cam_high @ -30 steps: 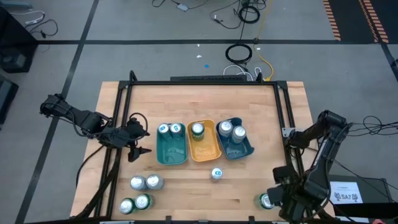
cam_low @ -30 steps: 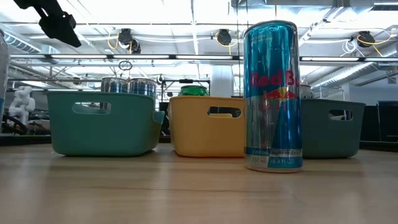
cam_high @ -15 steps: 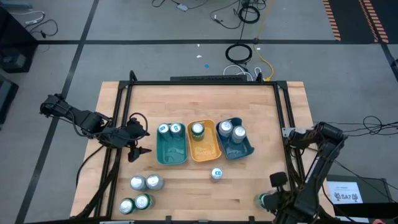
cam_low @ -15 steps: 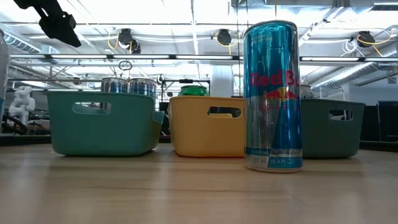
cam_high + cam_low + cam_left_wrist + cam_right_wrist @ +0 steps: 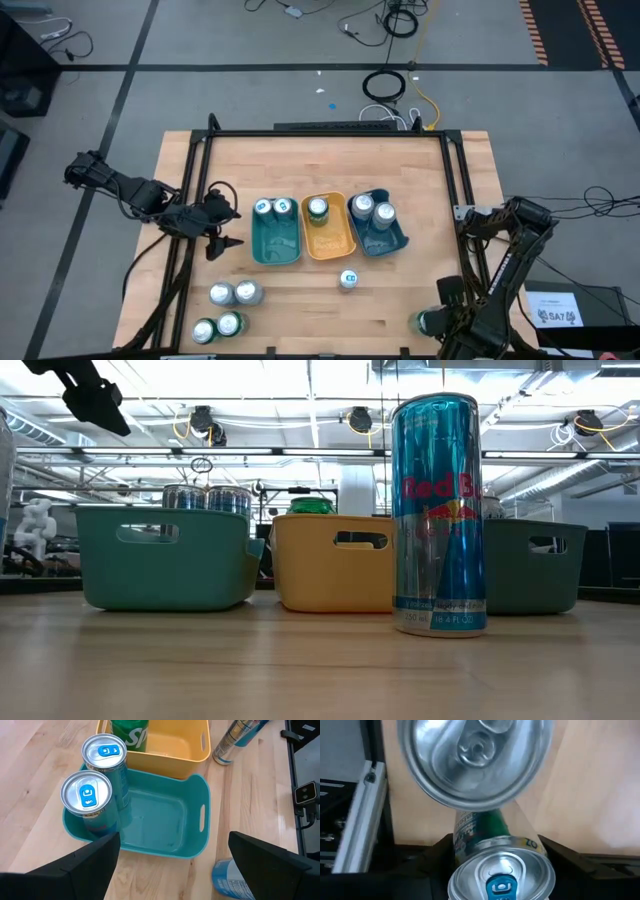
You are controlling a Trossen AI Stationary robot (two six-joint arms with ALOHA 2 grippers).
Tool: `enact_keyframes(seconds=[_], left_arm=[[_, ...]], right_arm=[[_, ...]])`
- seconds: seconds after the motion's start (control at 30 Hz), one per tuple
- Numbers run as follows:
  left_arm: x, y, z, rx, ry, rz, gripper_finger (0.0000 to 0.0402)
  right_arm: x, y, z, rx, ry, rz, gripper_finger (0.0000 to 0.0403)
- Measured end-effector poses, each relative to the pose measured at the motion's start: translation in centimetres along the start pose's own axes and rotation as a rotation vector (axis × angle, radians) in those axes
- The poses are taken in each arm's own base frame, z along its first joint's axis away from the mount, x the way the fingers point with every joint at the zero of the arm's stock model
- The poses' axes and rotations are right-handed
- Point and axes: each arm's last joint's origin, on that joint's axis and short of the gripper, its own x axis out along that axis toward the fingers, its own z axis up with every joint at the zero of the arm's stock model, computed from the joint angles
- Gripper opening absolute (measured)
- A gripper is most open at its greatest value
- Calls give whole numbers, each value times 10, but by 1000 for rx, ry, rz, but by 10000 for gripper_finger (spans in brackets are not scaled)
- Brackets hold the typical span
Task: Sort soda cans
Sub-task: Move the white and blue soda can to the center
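High view shows my right gripper (image 5: 432, 323) low at the table's near right corner, fingers either side of a green-sided soda can with a silver top (image 5: 501, 870), though I cannot tell whether they grip it. My left gripper (image 5: 222, 227) hangs spread open, holding nothing, just beside the teal rectangular plastic tray (image 5: 277, 252) holding two blue cans. Light wooden table (image 5: 330, 160) stands on grey floor strewn with cables.
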Motion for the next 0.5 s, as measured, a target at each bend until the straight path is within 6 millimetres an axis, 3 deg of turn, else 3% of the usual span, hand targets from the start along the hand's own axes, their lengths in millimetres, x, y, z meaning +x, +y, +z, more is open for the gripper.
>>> enact_keyframes(seconds=[0.23, 0.33, 0.5], left_arm=[[0, 0, 0, 0, 0, -1, 381], [0, 0, 0, 0, 0, 0, 381], [0, 0, 0, -1, -1, -1, 381]], right_arm=[[-22, -29, -21, 119, 50, -99, 235], [-40, -44, -26, 212, -90, -72, 230], [-65, -80, -26, 544, -290, -36, 230]])
